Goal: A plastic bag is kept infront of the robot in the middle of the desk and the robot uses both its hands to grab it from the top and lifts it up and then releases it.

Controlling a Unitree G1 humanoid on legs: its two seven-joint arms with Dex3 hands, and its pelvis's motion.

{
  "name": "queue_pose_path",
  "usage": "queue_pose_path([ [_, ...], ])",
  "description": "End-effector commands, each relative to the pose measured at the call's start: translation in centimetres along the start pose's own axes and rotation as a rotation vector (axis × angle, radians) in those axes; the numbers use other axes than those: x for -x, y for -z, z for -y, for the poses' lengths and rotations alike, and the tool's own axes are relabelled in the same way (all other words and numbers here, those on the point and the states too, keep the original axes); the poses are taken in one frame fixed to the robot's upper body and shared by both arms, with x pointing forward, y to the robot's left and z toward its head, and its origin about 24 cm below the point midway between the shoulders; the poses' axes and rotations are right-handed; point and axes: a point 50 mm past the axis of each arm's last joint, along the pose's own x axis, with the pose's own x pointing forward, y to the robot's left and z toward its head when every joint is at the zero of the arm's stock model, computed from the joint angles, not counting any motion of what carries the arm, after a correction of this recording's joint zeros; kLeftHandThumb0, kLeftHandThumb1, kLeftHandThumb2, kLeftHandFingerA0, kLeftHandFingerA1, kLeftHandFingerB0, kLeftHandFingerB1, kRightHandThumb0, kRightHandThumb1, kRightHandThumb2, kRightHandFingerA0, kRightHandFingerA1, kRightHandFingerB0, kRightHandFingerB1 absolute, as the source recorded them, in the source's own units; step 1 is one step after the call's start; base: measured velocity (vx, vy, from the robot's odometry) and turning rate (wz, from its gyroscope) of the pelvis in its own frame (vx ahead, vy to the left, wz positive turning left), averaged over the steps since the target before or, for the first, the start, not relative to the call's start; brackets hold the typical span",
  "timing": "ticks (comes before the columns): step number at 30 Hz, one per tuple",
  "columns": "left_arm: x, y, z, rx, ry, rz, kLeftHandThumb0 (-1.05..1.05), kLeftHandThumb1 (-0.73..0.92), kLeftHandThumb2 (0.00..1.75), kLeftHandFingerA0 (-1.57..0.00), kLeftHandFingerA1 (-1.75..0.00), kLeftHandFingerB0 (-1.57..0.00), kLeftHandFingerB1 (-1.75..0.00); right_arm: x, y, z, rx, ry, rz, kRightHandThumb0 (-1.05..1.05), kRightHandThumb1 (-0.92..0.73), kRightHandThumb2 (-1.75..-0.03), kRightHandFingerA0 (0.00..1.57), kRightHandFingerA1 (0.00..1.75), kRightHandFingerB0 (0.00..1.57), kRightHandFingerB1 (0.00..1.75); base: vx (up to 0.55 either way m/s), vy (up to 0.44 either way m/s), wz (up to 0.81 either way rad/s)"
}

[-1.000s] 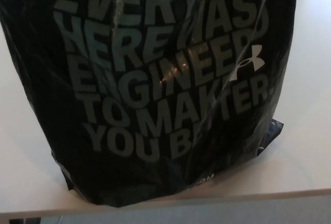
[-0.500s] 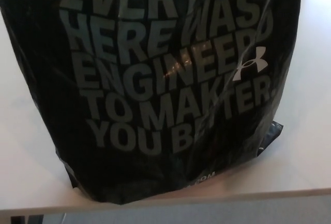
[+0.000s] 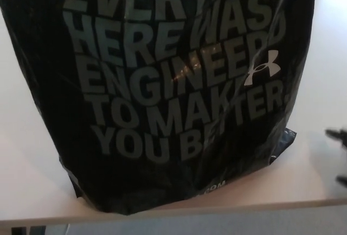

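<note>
The big black crinkled plastic bag (image 3: 162, 94) fills nearly the whole head view, standing on the white desk (image 3: 320, 83) right in front of the camera. Its top runs out past the upper edge of the picture, so the mouth of the bag is out of sight. Large grey block letters march down its front face in slanting rows, with "HERE WAS", "ENGINEERED", "TO MAKE" and "YOU BETTER" readable, though the folds swallow some of the letters. A small white logo (image 3: 262, 68) sits off to the picture's right of the lettering, and a reddish glint of light catches a crease near the middle. The bag's bottom edge bulges close to the near rim of the desk, and a crumpled corner (image 3: 283, 143) pokes out low on the picture's right, lying against the white surface.

Out at the far right edge, just above the desk's near rim, a couple of black fingertips of the right hand (image 3: 339, 156) peek into view, apart from the bag with bare desk between them. Too little of that hand shows to tell whether its fingers are spread or curled. The left hand does not show anywhere
</note>
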Motion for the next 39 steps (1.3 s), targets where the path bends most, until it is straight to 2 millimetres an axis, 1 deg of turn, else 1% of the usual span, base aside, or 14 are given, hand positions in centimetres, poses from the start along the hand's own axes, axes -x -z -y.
queue_pose_path([
  [1,16.0,-11.9,11.2,0.902,-0.482,-0.521,-0.58,0.66,0.6,-0.39,-0.43,-0.3,-0.31,21.2,-10.0,-26.8,-0.599,0.123,0.147,-0.56,-0.64,-0.88,0.0,0.24,0.0,0.19,0.0,0.0,0.0],
  [2,15.9,-12.0,11.8,0.893,-0.456,-0.541,-0.61,0.65,0.6,-0.41,-0.43,-0.3,-0.3,20.9,-10.1,-27.5,-0.561,0.121,0.171,-0.64,-0.59,-0.95,0.0,0.36,0.0,0.31,0.0,0.0,0.0],
  [3,16.0,-12.1,12.0,0.894,-0.432,-0.547,-0.62,0.66,0.61,-0.37,-0.43,-0.3,-0.3,20.8,-10.2,-27.8,-0.542,0.127,0.19,-0.59,-0.82,-0.66,0.04,0.31,0.07,0.25,0.0,0.0,0.0],
  [5,16.3,-12.4,12.2,0.901,-0.393,-0.552,-0.65,0.66,0.61,-0.38,-0.43,-0.28,-0.3,21.0,-10.1,-27.9,-0.514,0.115,0.21,-0.6,-0.59,-0.96,0.0,0.44,0.0,0.39,0.0,-0.005,0.03],
  [6,16.2,-12.2,12.2,0.894,-0.404,-0.557,-0.6,0.66,0.6,-0.4,-0.39,-0.29,-0.3,21.3,-9.7,-27.5,-0.495,0.075,0.214,-0.56,-0.77,-0.67,0.04,0.3,0.07,0.26,0.0,0.0,0.0],
  [14,15.9,-11.6,12.0,0.861,-0.401,-0.555,-0.64,0.71,0.62,-0.38,-0.43,-0.28,-0.3,21.4,-9.6,-27.9,-0.467,0.077,0.202,-0.59,-0.82,-0.65,0.0,0.39,0.04,0.32,0.01,-0.003,0.03],
  [16,15.8,-11.9,12.1,0.892,-0.416,-0.547,-0.66,0.68,0.61,-0.38,-0.42,-0.29,-0.3,21.9,-9.8,-27.0,-0.551,-0.101,0.209,-0.77,-0.62,-0.98,0.0,0.33,0.0,0.22,0.0,0.0,0.0],
  [18,15.7,-11.7,12.1,0.877,-0.406,-0.544,-0.63,0.7,0.62,-0.38,-0.42,-0.28,-0.3,21.2,-9.9,-26.4,-0.5,0.012,0.34,-0.6,-0.82,-0.64,0.08,0.58,0.04,0.42,0.0,0.0,0.0],
  [22,15.8,-12.0,11.9,0.901,-0.415,-0.527,-0.63,0.7,0.62,-0.38,-0.41,-0.29,-0.3,21.9,-9.9,-24.8,-0.369,0.209,0.463,-0.5,-0.63,-0.86,0.14,0.55,0.11,0.49,0.0,0.0,0.0],
  [23,15.7,-11.9,11.8,0.898,-0.424,-0.523,-0.63,0.7,0.62,-0.39,-0.42,-0.29,-0.31,22.2,-10.2,-22.9,-0.35,0.331,0.507,-0.46,-0.79,-0.64,0.11,0.34,0.14,0.32,0.0,0.0,0.0],
  [30,15.3,-11.7,12.0,0.885,-0.423,-0.527,-0.65,0.71,0.62,-0.42,-0.4,-0.31,-0.3,22.0,-9.8,-3.1,0.004,1.045,0.675,-0.39,-0.78,-0.63,0.11,0.35,0.15,0.32,0.0,0.0,0.0],
  [36,15.8,-11.9,11.8,0.894,-0.443,-0.536,-0.66,0.71,0.62,-0.4,-0.42,-0.29,-0.3,23.7,-11.6,-1.2,0.042,1.194,0.812,-0.32,-0.71,-0.63,0.19,0.42,0.27,0.39,0.0,0.0,-0.01],
  [37,15.8,-11.8,11.8,0.888,-0.439,-0.534,-0.66,0.71,0.62,-0.4,-0.41,-0.29,-0.3,24.2,-12.0,-1.3,0.014,1.167,0.854,-0.24,-0.44,-0.95,0.12,0.54,0.23,0.57,0.0,0.0,0.0],
  [39,15.8,-11.7,11.8,0.886,-0.428,-0.536,-0.63,0.71,0.62,-0.39,-0.41,-0.28,-0.3,24.4,-12.0,-2.2,0.021,1.082,0.918,-0.2,-0.59,-0.62,0.23,0.51,0.4,0.51,0.0,0.0,0.0],
])
